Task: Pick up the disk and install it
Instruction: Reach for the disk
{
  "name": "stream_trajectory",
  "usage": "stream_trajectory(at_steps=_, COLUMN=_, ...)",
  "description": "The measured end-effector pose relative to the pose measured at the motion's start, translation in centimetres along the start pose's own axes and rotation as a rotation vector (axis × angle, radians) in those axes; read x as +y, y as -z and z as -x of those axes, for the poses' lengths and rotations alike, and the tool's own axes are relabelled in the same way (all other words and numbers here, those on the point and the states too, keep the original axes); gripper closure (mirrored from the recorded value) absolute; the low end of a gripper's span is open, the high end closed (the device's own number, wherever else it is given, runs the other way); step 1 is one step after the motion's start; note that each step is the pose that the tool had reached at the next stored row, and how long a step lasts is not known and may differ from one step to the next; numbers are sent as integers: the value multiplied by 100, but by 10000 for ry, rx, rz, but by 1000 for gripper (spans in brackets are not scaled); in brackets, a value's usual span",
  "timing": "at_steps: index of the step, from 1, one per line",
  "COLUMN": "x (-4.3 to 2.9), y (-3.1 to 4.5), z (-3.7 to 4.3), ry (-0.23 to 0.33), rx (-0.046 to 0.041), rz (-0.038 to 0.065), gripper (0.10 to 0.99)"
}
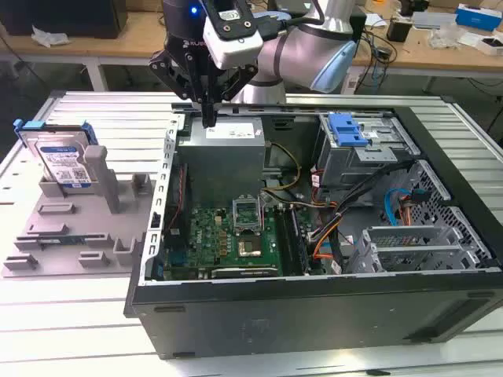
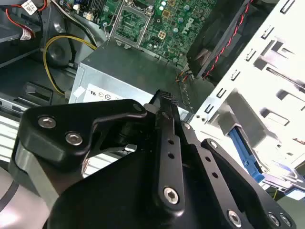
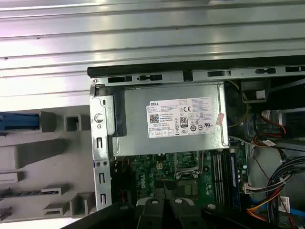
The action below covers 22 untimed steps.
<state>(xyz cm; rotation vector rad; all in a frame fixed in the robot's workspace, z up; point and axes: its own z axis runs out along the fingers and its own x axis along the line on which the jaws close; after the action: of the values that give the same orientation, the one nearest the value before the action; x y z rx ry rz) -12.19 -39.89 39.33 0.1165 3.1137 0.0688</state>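
Over the power supply (image 1: 224, 157), at the case's back wall, the gripper (image 1: 209, 122) is held empty, jaws drawn together. Well off toward the exterior view's left, the disk (image 1: 63, 161) is propped in the grey fixture (image 1: 55, 236), long side running upward.

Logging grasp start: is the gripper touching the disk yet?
Apart. In the exterior view the gripper hangs over the power supply, while the disk stands in the grey rack well to the exterior view's left.
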Motion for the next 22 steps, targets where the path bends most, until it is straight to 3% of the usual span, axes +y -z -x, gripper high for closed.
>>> stream_trajectory(at_steps=8, x=1, y=-2, z=-3, ry=-2, rx=6, rz=0, gripper=980)
stream_trajectory(at_steps=9, x=19, y=-4, z=-37, ry=-2, rx=15, rz=0, gripper=980)
stream_trajectory(at_steps=13, x=103, y=-8, z=-220, ry=-1, rx=34, rz=-3, gripper=980)
stream_trajectory(at_steps=18, x=169, y=-11, z=-662, ry=-6, rx=150, rz=-11, gripper=980)
stream_trajectory(at_steps=22, x=201, y=-13, z=-824, ry=-7, rx=190, rz=-14, gripper=980)
